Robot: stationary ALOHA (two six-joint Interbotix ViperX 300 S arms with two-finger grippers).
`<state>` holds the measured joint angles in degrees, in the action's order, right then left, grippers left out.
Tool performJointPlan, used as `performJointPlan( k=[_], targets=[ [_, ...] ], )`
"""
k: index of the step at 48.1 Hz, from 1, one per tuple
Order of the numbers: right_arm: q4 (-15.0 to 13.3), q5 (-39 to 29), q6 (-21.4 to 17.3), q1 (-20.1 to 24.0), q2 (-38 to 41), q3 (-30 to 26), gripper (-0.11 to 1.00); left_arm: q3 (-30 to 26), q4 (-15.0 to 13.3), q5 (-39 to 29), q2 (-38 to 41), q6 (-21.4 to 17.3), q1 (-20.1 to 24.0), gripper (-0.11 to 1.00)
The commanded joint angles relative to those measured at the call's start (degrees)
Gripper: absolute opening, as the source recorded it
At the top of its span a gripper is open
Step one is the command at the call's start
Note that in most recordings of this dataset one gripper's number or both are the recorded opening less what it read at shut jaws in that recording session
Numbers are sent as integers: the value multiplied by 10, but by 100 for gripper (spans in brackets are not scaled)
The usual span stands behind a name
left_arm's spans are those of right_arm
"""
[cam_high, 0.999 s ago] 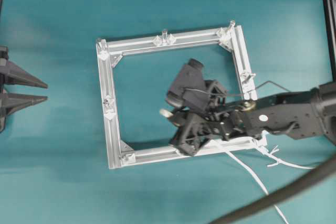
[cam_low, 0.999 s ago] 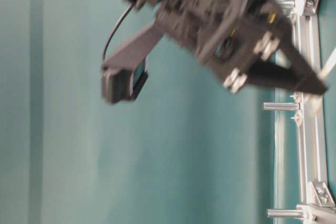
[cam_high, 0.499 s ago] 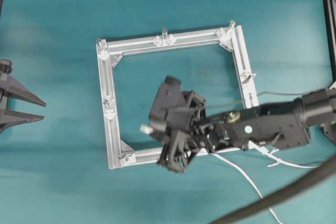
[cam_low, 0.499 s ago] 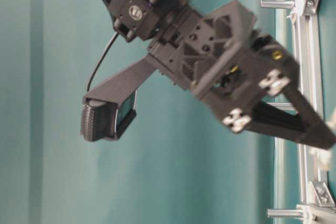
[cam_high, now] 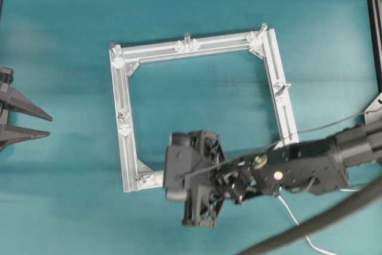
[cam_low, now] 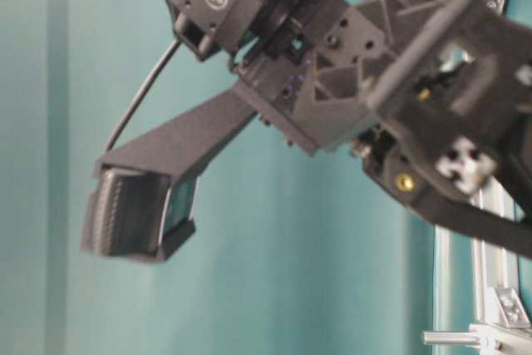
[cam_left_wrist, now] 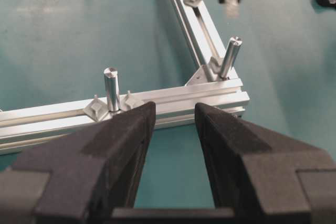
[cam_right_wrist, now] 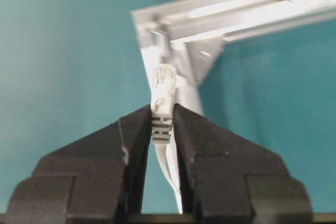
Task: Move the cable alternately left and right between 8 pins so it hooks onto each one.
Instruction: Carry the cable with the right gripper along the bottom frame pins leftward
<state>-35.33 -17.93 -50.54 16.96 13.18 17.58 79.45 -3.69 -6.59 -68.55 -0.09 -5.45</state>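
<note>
Cable [cam_right_wrist: 161, 109] work, read left to right in the overhead view: the left gripper [cam_high: 43, 123] waits at the table's left edge, jaws spread and holding nothing. Next comes the square aluminium frame [cam_high: 127, 147] with its upright pins [cam_left_wrist: 111, 88]. Over the frame's lower bar, the right gripper [cam_right_wrist: 160, 125] is clenched on the cable's white plug, the cord trailing away toward the lower right [cam_high: 288, 210].
</note>
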Motion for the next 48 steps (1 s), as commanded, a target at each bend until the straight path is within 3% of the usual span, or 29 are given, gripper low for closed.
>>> performJointPlan(
  k=[1,6,11,25,38,48],
  targets=[
    [-3,4,23,21,2,-33,15,-7,3,2,4,-2,-2,44],
    [0,-5,63,40,21,-59,15,-10,3,2,4,-2,-2,44],
    [1,-22,78,47,33,-82,15,-10,3,2,4,-1,-2,44],
    [1,-28,79,61,69,-143,15,-9,3,3,4,-1,-2,44],
    [9,-71,76,59,145,-255,15,-11,3,2,4,4,-2,44],
    [43,-135,71,36,196,-337,15,-11,3,2,4,11,-2,44]
  ],
)
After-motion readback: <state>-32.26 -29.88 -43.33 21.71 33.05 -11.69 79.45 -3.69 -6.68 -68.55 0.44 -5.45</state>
